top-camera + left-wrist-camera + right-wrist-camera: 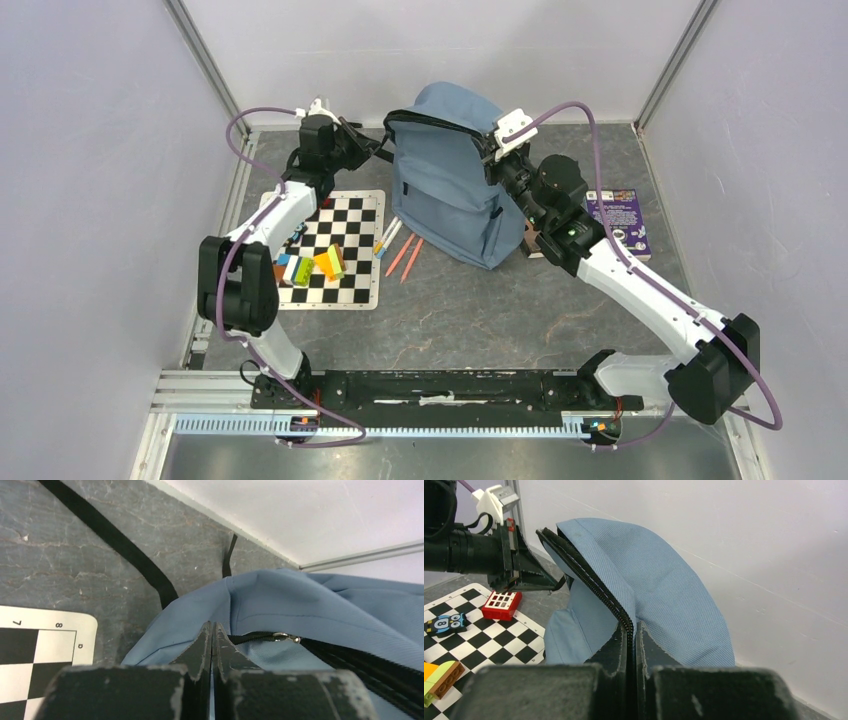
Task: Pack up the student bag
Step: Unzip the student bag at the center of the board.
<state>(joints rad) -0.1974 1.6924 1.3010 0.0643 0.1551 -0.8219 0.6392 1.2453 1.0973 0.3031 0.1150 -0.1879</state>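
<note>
**Top external view.** The student bag (450, 195) stands upright on the grey table (480, 320), between the two grippers. The left gripper (376, 150) meets the bag's upper rim at one end. The right gripper (497, 152) meets the same rim at the other end, and the dark zipper edge runs taut from one to the other. Behind the left gripper, toward its arm's base, lies a chessboard mat (355, 215) bearing coloured blocks (312, 267). Thin pencils (402, 252) lie between the mat and the bag. A purple book (620, 220) lies flat beside the right arm, on the side away from the bag.

**Left wrist view.** The left gripper (212, 628) has its fingers pressed together, tips against the blue fabric of the bag (320, 600). Whether anything thin is caught between them cannot be told. A metal zipper pull (286, 638) sits just right of the tips. A black strap (120, 542) crosses the table ahead and to the left, and a corner of the mat (80, 635) shows at lower left.

**Right wrist view.** The right gripper (633, 628) is clamped on the bag's zipper edge (589, 586), which runs straight down into its fingers. The bag (669, 590) rises directly ahead of it. Ahead and to the left, the left gripper (553, 584) is closed at the far end of the rim. Below the left gripper, a red grid piece (501, 604) and an owl tile (446, 623) lie on the mat (516, 642).
</note>
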